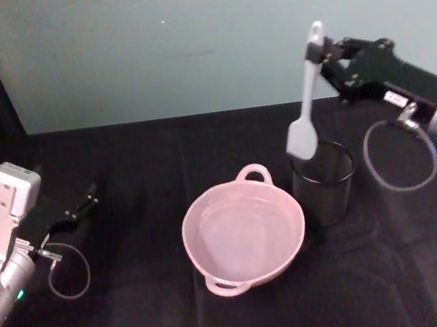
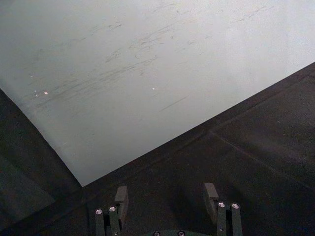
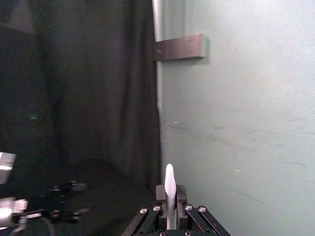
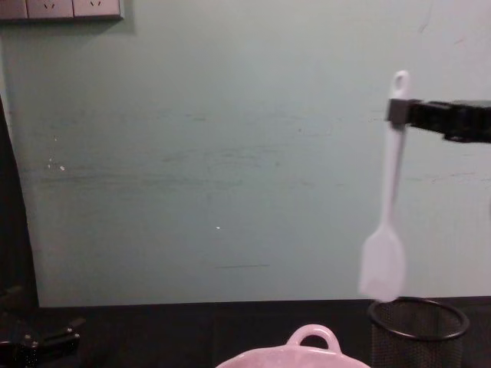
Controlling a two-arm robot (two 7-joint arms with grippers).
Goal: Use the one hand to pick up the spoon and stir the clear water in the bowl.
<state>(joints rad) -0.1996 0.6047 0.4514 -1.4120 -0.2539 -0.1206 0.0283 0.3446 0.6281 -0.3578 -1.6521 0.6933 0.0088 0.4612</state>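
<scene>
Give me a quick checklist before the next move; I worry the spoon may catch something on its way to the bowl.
1. Grip: right gripper fingers shut on the spoon near its holed end: ok.
2. Spoon head above the mesh cup rim: cannot tell, it hangs right at rim level.
3. Spoon over the bowl: not ok, it hangs over the cup, to the bowl's right.
4. Bowl upright, top unobstructed: ok.
5. Path clear of the left gripper: ok, it sits far to the bowl's left, fingers open and empty.
</scene>
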